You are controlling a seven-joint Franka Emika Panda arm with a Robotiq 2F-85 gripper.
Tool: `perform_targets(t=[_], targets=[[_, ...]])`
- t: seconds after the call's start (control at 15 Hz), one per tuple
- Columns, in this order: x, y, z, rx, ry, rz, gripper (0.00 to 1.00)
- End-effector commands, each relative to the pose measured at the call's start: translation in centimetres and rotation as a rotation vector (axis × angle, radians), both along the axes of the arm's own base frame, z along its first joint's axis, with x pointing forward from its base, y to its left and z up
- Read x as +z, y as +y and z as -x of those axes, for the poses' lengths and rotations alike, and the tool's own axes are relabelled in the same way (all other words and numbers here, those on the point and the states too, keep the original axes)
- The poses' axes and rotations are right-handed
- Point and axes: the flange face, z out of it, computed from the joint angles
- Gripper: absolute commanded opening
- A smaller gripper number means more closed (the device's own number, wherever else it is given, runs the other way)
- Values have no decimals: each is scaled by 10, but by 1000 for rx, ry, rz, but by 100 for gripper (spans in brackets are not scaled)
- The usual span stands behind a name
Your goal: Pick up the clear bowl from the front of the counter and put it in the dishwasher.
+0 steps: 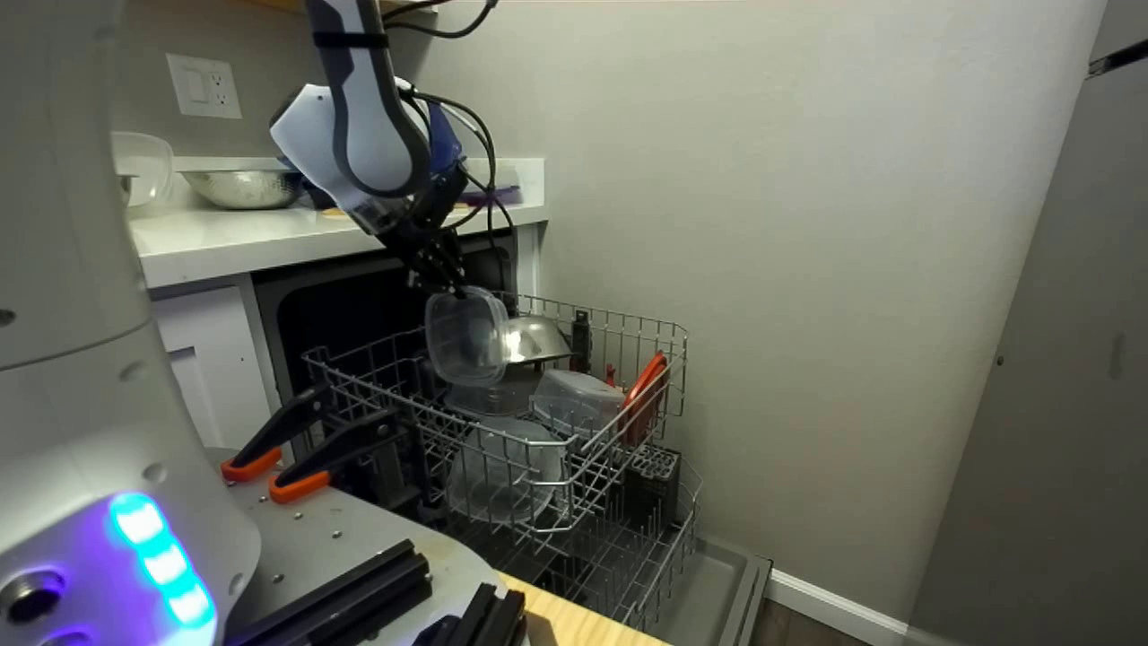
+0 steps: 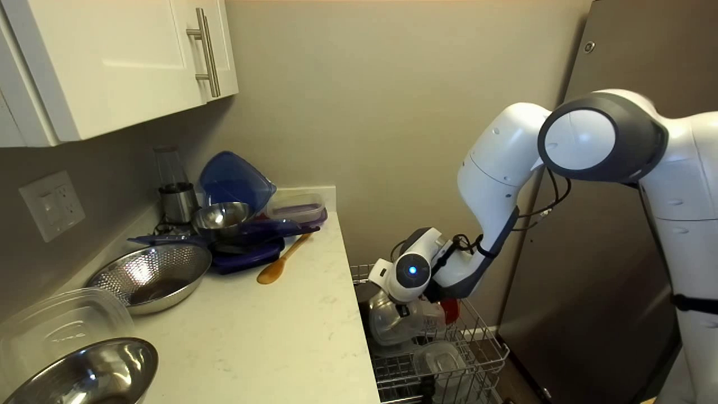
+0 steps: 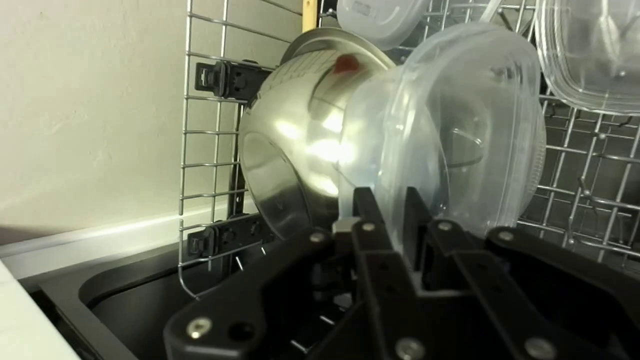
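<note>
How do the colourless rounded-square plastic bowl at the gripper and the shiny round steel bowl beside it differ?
The colourless rounded-square plastic bowl is see-through; the shiny round steel bowl is mirror-like.
The plastic bowl is tipped on its side; the steel bowl is dome-up.
The black gripper holds the plastic bowl; the steel bowl sits in the grey wire upper rack.
Shared: neither is upright.

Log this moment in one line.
gripper: shut on clear bowl; pose: tilted; place: at upper dishwasher rack, beside steel bowl; rack contact: unclear; released: no
</note>
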Motion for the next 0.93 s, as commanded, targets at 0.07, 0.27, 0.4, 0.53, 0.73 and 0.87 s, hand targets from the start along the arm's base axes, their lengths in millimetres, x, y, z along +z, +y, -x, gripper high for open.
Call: perform_targets(t=[0.07,0.27,0.4,0.53,0.73,0.87], targets=[[-25,-4,18,-26,-16,-85,4],[-34,0,25,-40,-68,-123,4],[-36,5,29,-38,-132,-126,4],[-40,8,33,-34,-180,-121,4],[-50,12,43,-14,-176,-127,4],[-53,17,53,17,-125,-155,4]])
